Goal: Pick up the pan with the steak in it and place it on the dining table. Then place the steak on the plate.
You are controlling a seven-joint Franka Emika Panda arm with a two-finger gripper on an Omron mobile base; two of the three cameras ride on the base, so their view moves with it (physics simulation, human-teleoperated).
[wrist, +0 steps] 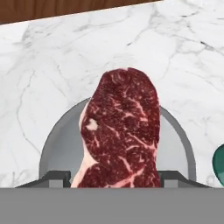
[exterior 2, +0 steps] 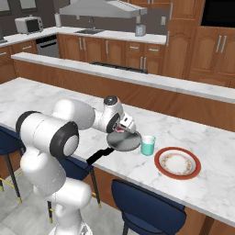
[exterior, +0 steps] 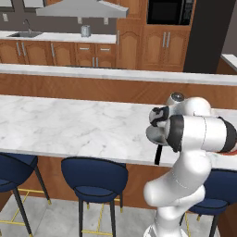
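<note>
The steak fills the middle of the hand view, dark red with white marbling, and stands between my two fingertips. My gripper is shut on the steak, just above the grey pan. From the right base view, the gripper hovers over the pan, which rests near the front edge of the dining table. The pan's black handle juts out over that edge. The red-rimmed plate lies to the right of the pan. In the left base view my arm covers most of the pan.
A teal cup stands between pan and plate, close to the pan's rim. Dark blue stools line the table's near side. Beyond the table runs a second marble counter with wooden cabinets behind it.
</note>
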